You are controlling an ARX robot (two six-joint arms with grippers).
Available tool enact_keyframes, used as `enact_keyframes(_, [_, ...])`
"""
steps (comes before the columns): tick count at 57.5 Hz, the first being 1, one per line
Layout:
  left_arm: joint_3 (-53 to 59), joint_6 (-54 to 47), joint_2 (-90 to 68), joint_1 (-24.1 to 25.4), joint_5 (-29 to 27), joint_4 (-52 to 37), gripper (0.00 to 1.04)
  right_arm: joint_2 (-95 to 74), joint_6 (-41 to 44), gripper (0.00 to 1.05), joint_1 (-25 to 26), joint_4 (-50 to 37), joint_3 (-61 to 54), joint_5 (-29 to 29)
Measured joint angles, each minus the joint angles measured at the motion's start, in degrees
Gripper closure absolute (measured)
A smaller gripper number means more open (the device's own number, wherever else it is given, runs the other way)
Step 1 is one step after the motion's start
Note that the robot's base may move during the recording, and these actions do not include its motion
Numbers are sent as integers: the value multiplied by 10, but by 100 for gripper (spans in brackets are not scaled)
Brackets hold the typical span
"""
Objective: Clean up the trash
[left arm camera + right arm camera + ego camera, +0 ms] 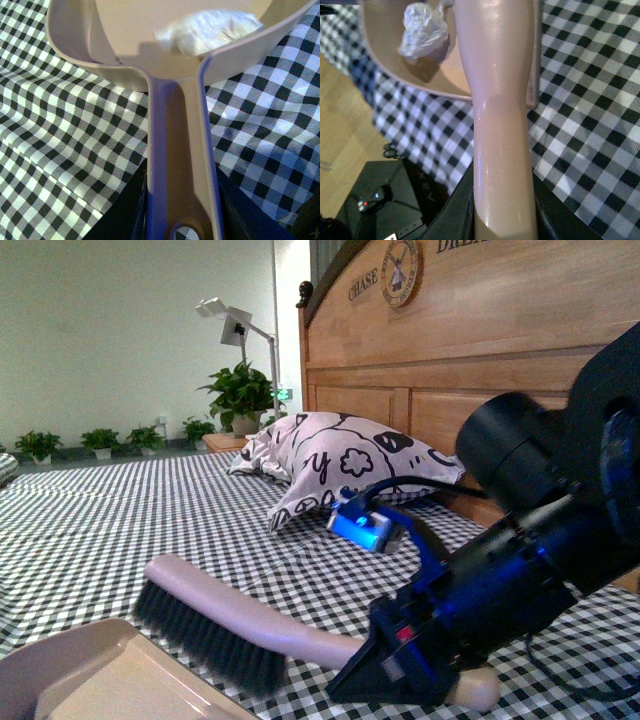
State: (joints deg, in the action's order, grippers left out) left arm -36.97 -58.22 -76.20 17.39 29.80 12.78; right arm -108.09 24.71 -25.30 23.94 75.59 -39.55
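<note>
The trash, a crumpled white wad (207, 31), lies inside the beige dustpan (130, 30), also in the right wrist view (422, 32). My left gripper (181, 220) is shut on the dustpan's handle (180, 150). The dustpan (90, 680) shows at the front view's lower left; the wad is hidden there. My right gripper (502, 220) is shut on the brush's pale handle (497, 100). In the front view the right gripper (400, 660) holds the brush (220, 625) with its dark bristles (205, 638) just beside the dustpan's edge.
The black-and-white checked bedspread (120, 510) covers the bed. A white doodle-print pillow (345, 465) leans against the wooden headboard (470, 350). The bed's edge, wooden floor (340, 135) and a black base (380, 205) show below the dustpan.
</note>
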Motion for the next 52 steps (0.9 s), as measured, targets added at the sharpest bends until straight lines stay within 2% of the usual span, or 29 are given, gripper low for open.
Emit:
enact_keyframes(6, [0, 0, 0, 0, 0, 0, 77, 19, 6, 85, 31, -18, -8, 16])
enact_keyframes(12, [0, -1, 0, 0, 0, 0, 77, 25, -2, 85, 64, -83, -18, 49])
enact_keyframes(21, [0, -1, 0, 0, 0, 0, 77, 29, -81, 85, 103, -223, -24, 146])
enact_keyframes(30, [0, 5, 0, 0, 0, -4, 77, 73, -168, 85, 140, -297, -57, 168])
enact_keyframes(34, [41, 65, 11, 1, 0, -126, 77, 106, -206, 85, 158, -309, -77, 169])
enact_keyframes(40, [64, 232, 27, 7, -13, -279, 77, 166, -255, 85, 186, -303, -112, 155])
enact_keyframes(48, [61, 368, 65, 17, -33, -316, 77, 236, -271, 85, 207, -277, -153, 110])
enact_keyframes(52, [61, 400, 79, 18, -41, -317, 77, 278, -283, 85, 216, -268, -170, 78])
